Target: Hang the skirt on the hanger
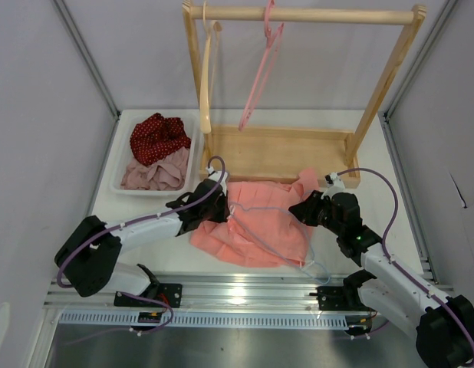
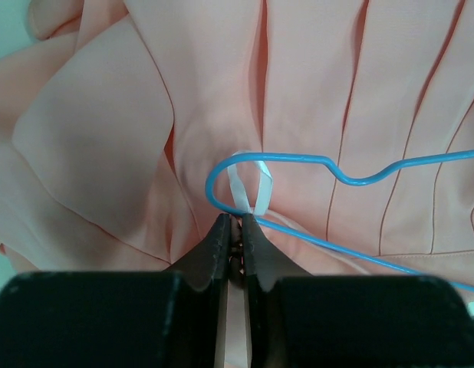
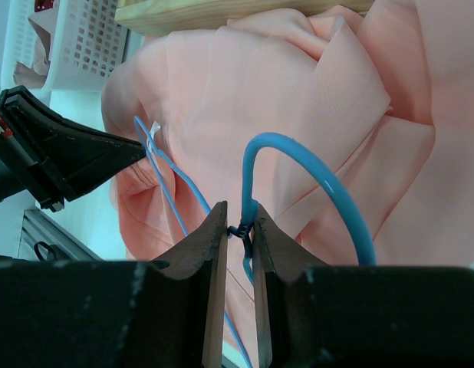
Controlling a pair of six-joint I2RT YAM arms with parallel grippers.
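White bench (image 1: 398, 199) is carrying the skirt (image 1: 260, 230), spread between the arms, with the hanger (image 2: 294, 158) lying on it. Left hand (image 2: 235, 222), nearly closed, is pinching the skirt's ribbon loop (image 2: 237, 188) at the hanger's bent end. The right hand (image 3: 238, 218) is clamping the hanger's neck. Loop-hooking seems underway; next, seating that loop over the wire.

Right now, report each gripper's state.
Left gripper: closed on the white ribbon loop of the skirt.
Right gripper: closed on the hanger, at its neck.
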